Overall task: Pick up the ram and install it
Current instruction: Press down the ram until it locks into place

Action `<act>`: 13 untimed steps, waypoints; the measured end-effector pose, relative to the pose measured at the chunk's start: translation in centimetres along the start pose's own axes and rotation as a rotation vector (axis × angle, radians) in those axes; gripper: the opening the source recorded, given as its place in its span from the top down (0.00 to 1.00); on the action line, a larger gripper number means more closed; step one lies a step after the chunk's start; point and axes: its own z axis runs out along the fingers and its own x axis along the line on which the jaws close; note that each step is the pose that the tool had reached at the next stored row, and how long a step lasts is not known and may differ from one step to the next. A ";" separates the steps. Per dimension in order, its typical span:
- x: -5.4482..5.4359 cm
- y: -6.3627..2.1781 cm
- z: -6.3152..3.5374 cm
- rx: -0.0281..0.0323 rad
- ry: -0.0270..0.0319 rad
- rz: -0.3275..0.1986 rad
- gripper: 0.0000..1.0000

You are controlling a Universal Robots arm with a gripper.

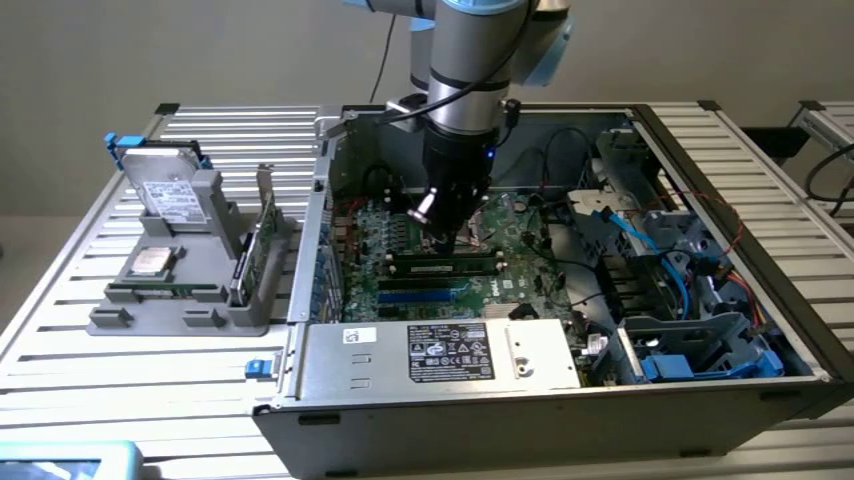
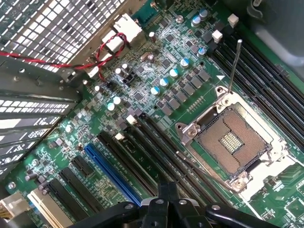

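The pincer (image 2: 167, 199) is clenched tight, its two fingers pressed together, low over the motherboard (image 2: 142, 95) inside the open computer case (image 1: 561, 390). Whether anything thin sits between the fingers cannot be told from the wrist view. In the exterior view the pincer (image 1: 447, 232) stands directly above a ram stick (image 1: 445, 267) that lies along a memory slot on the motherboard, just in front of the fingertips and towards the power supply (image 1: 441, 352).

For a good seating, the judgement is as follows. Keep the stick parallel to the slot, with its notch matched to the slot key. Apply pressure straight down and evenly along the upper edge; a tilt would likely seat one end and leave the other high. Check that both end latches close. Keep the fingers away from the open processor socket (image 2: 232, 142), which lies just beside the memory slots (image 2: 156, 142), and from its raised lever (image 2: 233, 66).

The arm (image 1: 467, 60) descends almost vertically into the case from above, wrist pointing straight down, with a cable running along its side. A grey holder (image 1: 187, 270) stands on the slatted worktop (image 1: 80, 340), outside the case wall on the exterior view's left.
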 end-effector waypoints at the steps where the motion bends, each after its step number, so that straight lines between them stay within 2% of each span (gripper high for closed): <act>1: 0.0 0.00 -0.01 -0.0010 0.0000 0.011 0.89; 7: 0.0 0.00 -0.08 -0.0042 -0.0013 0.073 0.89; 13: 0.0 0.00 -0.14 0.0061 -0.0119 0.121 0.89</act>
